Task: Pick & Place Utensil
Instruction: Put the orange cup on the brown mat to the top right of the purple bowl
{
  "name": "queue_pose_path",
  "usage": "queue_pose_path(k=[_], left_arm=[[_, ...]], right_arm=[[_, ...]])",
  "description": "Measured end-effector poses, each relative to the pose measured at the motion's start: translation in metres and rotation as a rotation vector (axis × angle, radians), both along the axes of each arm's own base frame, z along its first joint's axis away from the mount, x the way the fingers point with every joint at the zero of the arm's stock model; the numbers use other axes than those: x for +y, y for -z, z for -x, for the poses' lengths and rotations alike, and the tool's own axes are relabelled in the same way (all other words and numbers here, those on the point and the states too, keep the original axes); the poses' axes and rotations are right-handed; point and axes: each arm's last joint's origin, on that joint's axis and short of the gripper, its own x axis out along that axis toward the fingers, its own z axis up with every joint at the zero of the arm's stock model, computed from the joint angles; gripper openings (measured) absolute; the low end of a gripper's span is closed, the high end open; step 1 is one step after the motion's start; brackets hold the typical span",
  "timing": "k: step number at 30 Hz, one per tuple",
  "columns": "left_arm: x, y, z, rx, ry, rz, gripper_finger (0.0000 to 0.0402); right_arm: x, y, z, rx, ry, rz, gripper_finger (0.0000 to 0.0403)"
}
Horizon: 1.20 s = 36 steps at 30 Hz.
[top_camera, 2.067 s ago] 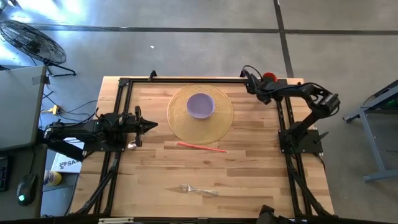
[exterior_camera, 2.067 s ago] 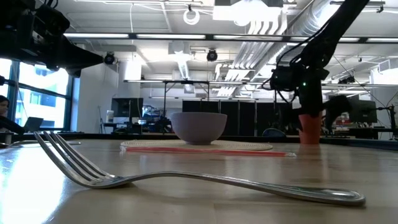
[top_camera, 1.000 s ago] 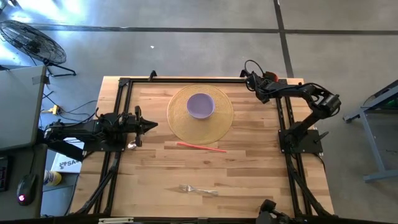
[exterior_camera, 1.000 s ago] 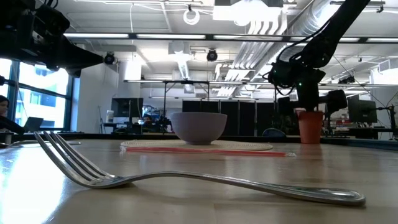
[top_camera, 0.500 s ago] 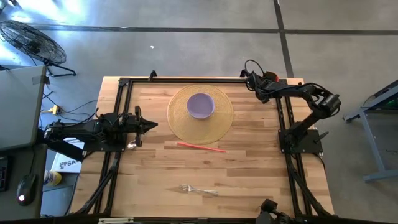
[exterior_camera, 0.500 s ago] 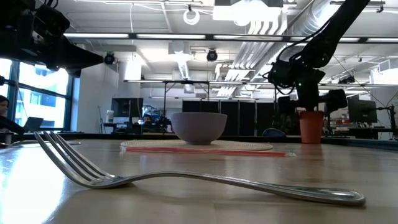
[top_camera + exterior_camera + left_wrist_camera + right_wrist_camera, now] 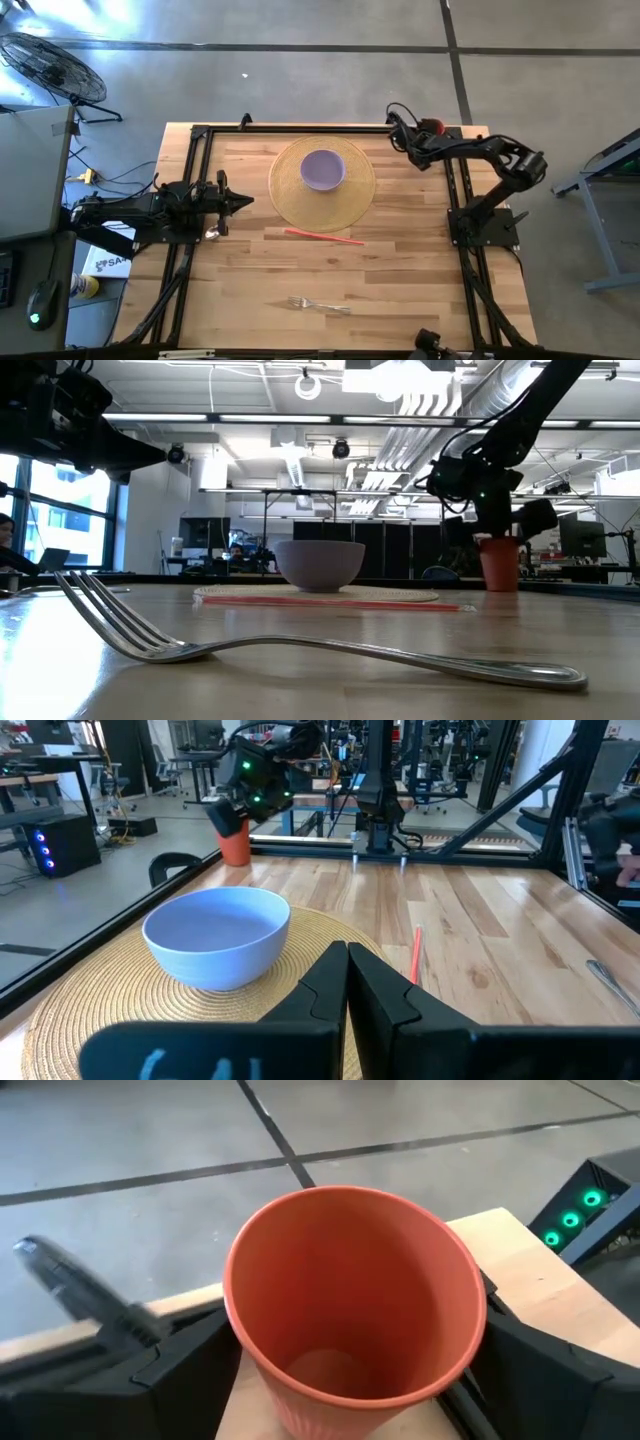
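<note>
Fork point(image 7: 320, 304), lower centre of bench point(image 7: 420, 270); right jaws point(image 7: 404, 132) astride orange cup point(image 7: 355, 1315), upper right; left jaws point(image 7: 347, 982) closed: release cup, then descend squarely over fork handle.

Bowl point(image 7: 323, 169) on mat point(image 7: 354, 189); straw point(image 7: 323, 237) beside mat; fork point(image 7: 319, 304) at near edge; cup point(image 7: 432, 126) far-right corner.

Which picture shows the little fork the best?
The low view: the fork lies right in front of the camera, tines and whole handle plain to see. In the high view the fork is only a tiny silver sliver near the table's front edge. The left wrist view catches just one end at its edge; the right wrist view misses it.
</note>
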Motion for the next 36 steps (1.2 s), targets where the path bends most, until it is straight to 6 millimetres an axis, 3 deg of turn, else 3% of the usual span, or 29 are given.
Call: queue_pose_path(k=[15, 22, 30, 36], left_arm=[[0.000, 0.000, 0.000, 0.000, 0.000, 0.000, 0.0007], [0.000, 0.000, 0.000, 0.000, 0.000, 0.000, 0.0007], [0.000, 0.000, 0.000, 0.000, 0.000, 0.000, 0.0007], [0.000, 0.000, 0.000, 0.000, 0.000, 0.000, 0.0007]], right_arm=[[0.052, 0.001, -0.040, -0.008, -0.217, -0.001, 0.0348], [0.073, -0.020, -0.055, -0.027, -0.394, 0.029, 0.0348], [0.072, -0.040, -0.089, -0.024, -0.841, 0.054, 0.0348], [0.056, -0.033, -0.101, -0.045, -1.022, 0.075, 0.0348]])
